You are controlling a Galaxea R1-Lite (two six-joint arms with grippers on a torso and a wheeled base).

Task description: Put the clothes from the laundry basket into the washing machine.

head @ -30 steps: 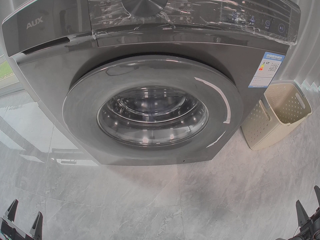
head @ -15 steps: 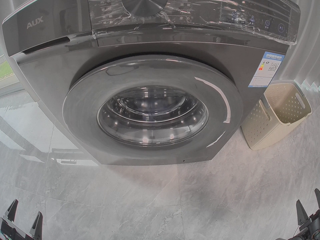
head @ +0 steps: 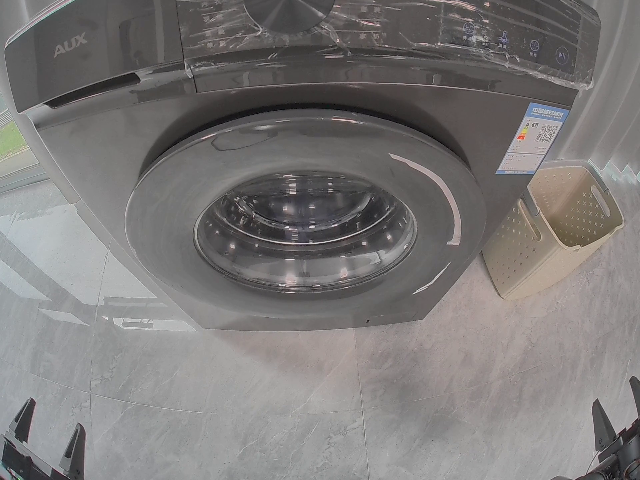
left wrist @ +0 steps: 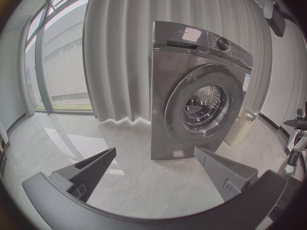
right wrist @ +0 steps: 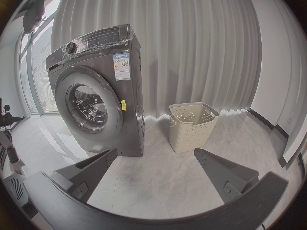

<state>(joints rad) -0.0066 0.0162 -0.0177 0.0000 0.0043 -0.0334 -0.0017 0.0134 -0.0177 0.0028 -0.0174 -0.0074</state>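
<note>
washer (head: pixel 300 101): door (head: pixel 305 231) closed
basket (head: pixel 527 261): on the floor (head: pixel 267 395) just beside it
left gripper (head: pixel 55 415): fingers (head: pixel 72 443) apart
right gripper (head: pixel 615 391): same

Black two-fingered right end effector (head: pixel 614 390): sank slightly toward the lower right corner of the head view between 1.0 s and 0.5 s ago. Its outer fingertip now sits a little lower in the picture. Black two-fingered left end effector (head: pixel 53 413): no visible movement.
</note>
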